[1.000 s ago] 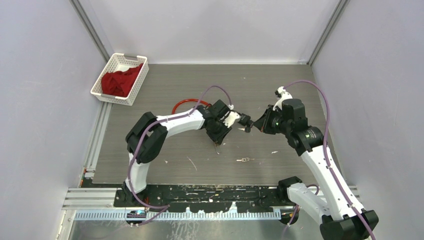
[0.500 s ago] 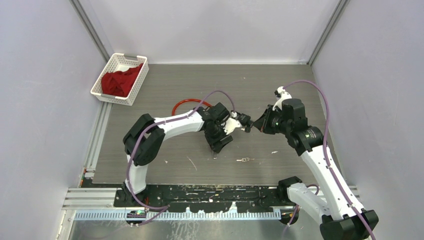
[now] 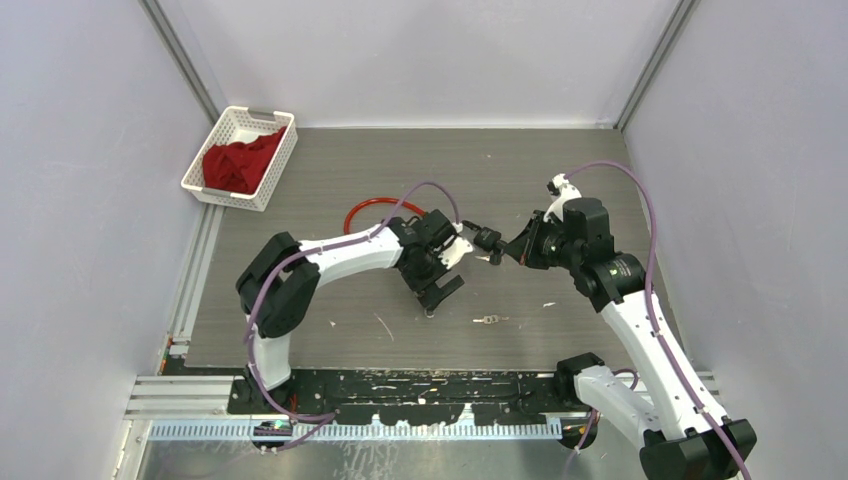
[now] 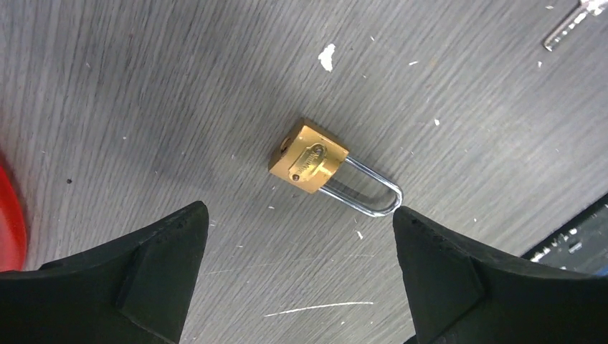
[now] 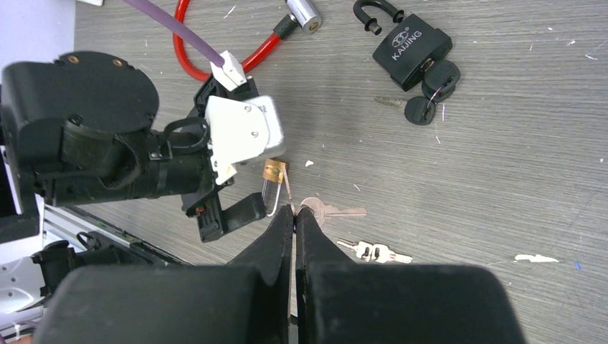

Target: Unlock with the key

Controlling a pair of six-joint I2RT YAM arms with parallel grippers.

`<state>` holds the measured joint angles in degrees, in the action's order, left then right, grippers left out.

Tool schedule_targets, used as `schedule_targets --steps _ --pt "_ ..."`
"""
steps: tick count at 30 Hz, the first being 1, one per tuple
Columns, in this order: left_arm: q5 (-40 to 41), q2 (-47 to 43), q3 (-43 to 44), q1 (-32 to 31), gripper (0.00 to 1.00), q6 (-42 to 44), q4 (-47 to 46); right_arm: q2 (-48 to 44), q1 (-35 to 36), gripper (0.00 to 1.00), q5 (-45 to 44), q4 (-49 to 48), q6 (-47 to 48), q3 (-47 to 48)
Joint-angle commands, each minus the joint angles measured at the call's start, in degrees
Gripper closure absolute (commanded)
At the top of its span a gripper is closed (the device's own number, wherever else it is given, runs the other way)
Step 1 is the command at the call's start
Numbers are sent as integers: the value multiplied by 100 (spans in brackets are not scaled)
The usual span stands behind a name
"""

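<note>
A small brass padlock lies flat on the grey table, its steel shackle seated in the body. My left gripper hovers over it, open, both black fingertips clear of it. The right wrist view shows the same padlock under the left gripper's white housing. My right gripper is shut on a thin key, whose blade sticks out from the fingertips towards the padlock. In the top view the two grippers, left and right, meet near the table's middle.
A copper key hangs at the right fingertips, and a small silver key pair lies on the table. A black padlock with keys in it and a red cable lock lie beyond. A white basket with red cloth stands far left.
The left gripper has opened wide and let go of the brass padlock, which now lies on the table. The left arm drew back a little to the left. The right arm held still.
</note>
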<state>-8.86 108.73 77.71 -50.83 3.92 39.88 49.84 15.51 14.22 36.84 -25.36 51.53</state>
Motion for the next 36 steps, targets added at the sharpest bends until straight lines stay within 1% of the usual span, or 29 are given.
schedule_targets --steps 1,5,13,19,23,29,32,36 --pt "792 56 37 -261 1 -392 -358 -141 -28 99 96 -282 32 50" --pt "1057 -23 -76 -273 1 -344 -643 -171 -23 99 128 -295 38 14" --pt "658 45 -173 -364 1 -617 -694 -165 -23 99 204 -340 10 -38" --pt "1066 171 -389 -474 1 -344 -874 -170 -25 99 244 -338 -11 -25" --pt "1125 174 -378 -491 1 -139 -830 -134 -22 99 299 -392 -62 -64" --pt "1509 -181 -829 -477 1 516 -823 -116 -23 99 334 -426 -81 -11" --pt "1537 -449 -1135 -415 1 683 -897 -111 -22 99 360 -432 -77 -23" --pt "1466 -602 -1246 -234 0 829 -963 -159 -23 99 371 -428 -100 -57"
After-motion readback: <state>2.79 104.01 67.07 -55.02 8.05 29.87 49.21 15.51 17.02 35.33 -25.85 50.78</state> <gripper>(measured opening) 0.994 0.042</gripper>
